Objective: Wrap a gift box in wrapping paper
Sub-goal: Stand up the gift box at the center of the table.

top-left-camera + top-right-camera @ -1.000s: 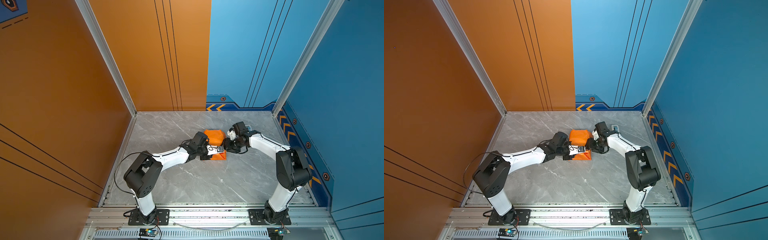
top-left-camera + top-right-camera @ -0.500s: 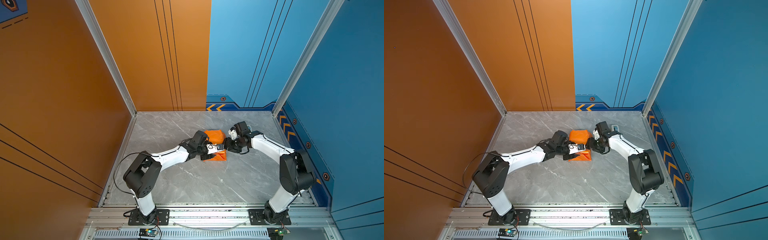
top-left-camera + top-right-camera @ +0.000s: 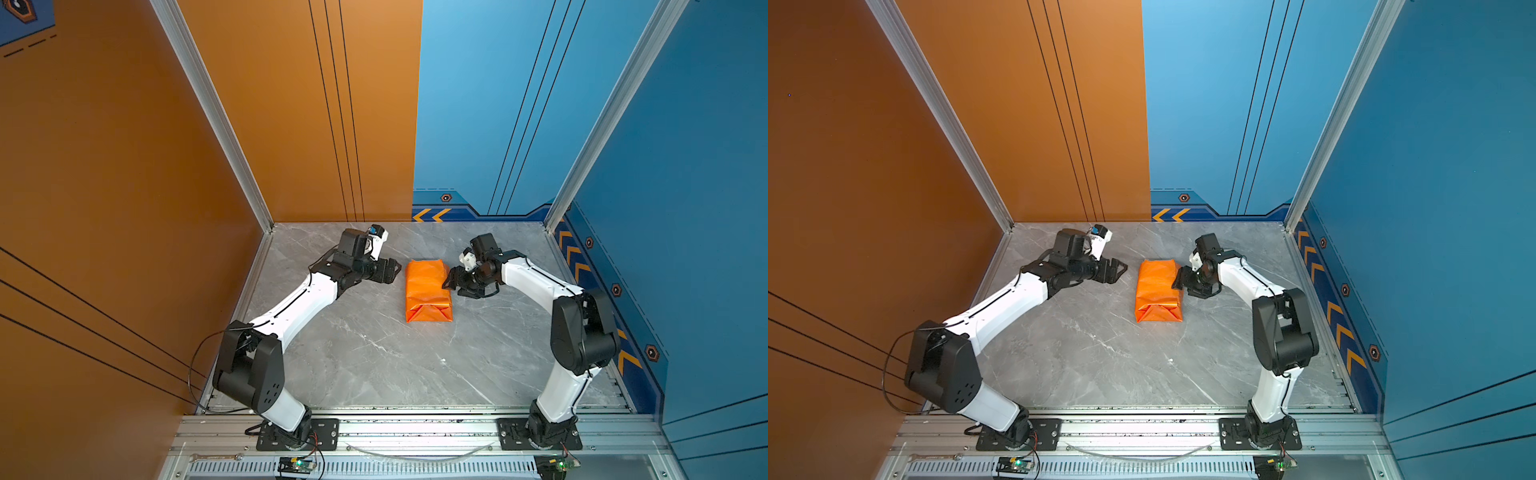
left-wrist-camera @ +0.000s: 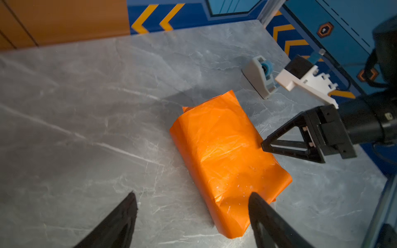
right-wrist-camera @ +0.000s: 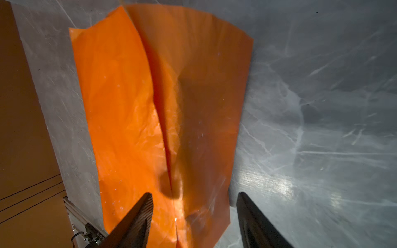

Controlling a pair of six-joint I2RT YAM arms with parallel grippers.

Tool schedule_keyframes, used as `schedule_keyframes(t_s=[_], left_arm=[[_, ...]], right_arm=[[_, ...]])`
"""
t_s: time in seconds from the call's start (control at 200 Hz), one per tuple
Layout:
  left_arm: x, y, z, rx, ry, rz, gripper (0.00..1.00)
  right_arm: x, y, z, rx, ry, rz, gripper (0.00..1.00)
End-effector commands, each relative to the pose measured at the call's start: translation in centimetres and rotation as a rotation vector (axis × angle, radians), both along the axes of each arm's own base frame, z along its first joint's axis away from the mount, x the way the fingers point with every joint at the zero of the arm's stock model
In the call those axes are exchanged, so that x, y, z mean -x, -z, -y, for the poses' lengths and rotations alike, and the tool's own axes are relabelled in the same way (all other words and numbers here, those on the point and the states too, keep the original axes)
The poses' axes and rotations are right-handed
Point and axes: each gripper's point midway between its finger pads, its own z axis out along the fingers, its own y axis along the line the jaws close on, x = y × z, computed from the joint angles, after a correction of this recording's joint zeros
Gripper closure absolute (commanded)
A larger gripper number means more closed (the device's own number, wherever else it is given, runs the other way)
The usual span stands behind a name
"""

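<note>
**Grey marbled tabletop, orange parcel between two spread grippers**

Grey stone-patterned table (image 3: 374, 353), smooth and veined in white, fills a booth with matte orange wall panels on the left and blue ones on the right. Silver aluminium rails frame its edges.

On the far half of the table, about midway between left and right, lies the wrapping paper (image 3: 428, 291) (image 3: 1158, 291). It is folded into an oblong block, glossy orange face outward, with its long axis running near to far. The gift box does not show; the paper covers it all round. The foil-like skin is crinkled and catches the light. At the near end it is tucked into a flat triangular flap. At the far end a loose edge stands up slightly. The right wrist view shows an overlap seam (image 5: 167, 128) running along the block.

To the left, the left gripper (image 3: 395, 271) is off the parcel with a strip of bare table between, its black wedge-shaped fingers spread wide and holding nothing. On the right, the right gripper (image 3: 451, 282) sits just beside the parcel's right long edge, its open-framed triangular fingers (image 4: 285, 141) also parted and pinching nothing. Whether a tip touches the paper I cannot tell.

Beyond the parcel on the far right, the left wrist view shows a small white tape dispenser (image 4: 261, 75) with a blue roll.
</note>
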Motion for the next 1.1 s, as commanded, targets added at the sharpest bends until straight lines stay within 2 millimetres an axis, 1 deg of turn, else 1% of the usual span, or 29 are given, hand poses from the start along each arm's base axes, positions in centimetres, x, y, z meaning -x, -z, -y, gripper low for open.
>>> schedule_keyframes(t_s=[0.0,0.055,0.065,0.13,0.235,0.295,0.365,0.471,0.536,0.596,0.701,0.781,0.841,0.966,1.011,1.096], left_arm=[[1.7,4.4,2.0,0.192,-0.060,-0.309,0.17],[1.7,5.4,3.0,0.223,-0.051,-0.362,0.16],[1.3,5.1,3.3,0.240,-0.046,-0.348,0.16],[1.0,5.4,4.7,0.298,-0.021,-0.368,0.15],[0.8,6.7,6.2,0.297,-0.009,-0.391,0.15],[0.8,7.7,6.5,0.279,-0.014,-0.407,0.15],[1.0,8.9,6.6,0.257,-0.022,-0.427,0.17],[1.1,10.2,6.9,0.243,-0.024,-0.452,0.20],[1.1,10.4,7.2,0.245,-0.024,-0.451,0.20],[1.0,10.5,7.4,0.236,-0.023,-0.449,0.21],[0.9,10.7,7.7,0.225,-0.023,-0.449,0.24],[0.8,10.7,7.8,0.225,-0.027,-0.445,0.25],[0.9,10.7,8.1,0.224,-0.023,-0.444,0.25],[0.8,10.8,8.6,0.219,-0.021,-0.442,0.29],[0.8,10.8,8.8,0.219,-0.016,-0.438,0.32],[0.9,10.7,9.3,0.216,-0.006,-0.425,0.38]], right_arm=[[0.8,0.2,-1.1,-0.027,-0.046,-0.052,0.34],[0.8,0.2,-1.3,-0.041,-0.050,-0.057,0.34],[0.8,0.2,-1.3,-0.044,-0.051,-0.059,0.34],[0.9,0.4,-1.5,-0.053,-0.053,-0.066,0.34],[0.9,0.5,-1.6,-0.061,-0.054,-0.074,0.34],[0.8,0.4,-1.6,-0.070,-0.053,-0.073,0.34],[0.6,0.3,-1.3,-0.073,-0.042,-0.071,0.33],[0.1,-0.1,-0.5,-0.079,-0.017,-0.060,0.29],[-0.1,-0.3,-0.8,-0.102,-0.021,-0.065,0.27],[-0.1,0.0,-1.1,-0.100,-0.026,-0.076,0.26],[0.0,1.2,-1.3,-0.066,-0.035,-0.106,0.26],[0.1,1.8,-2.2,-0.082,-0.056,-0.125,0.26],[0.1,1.8,-2.9,-0.097,-0.074,-0.129,0.26],[-0.1,1.9,-3.7,-0.109,-0.093,-0.126,0.31],[-0.2,1.7,-4.0,-0.116,-0.099,-0.115,0.34],[-0.4,1.3,-4.5,-0.123,-0.116,-0.091,0.44]])
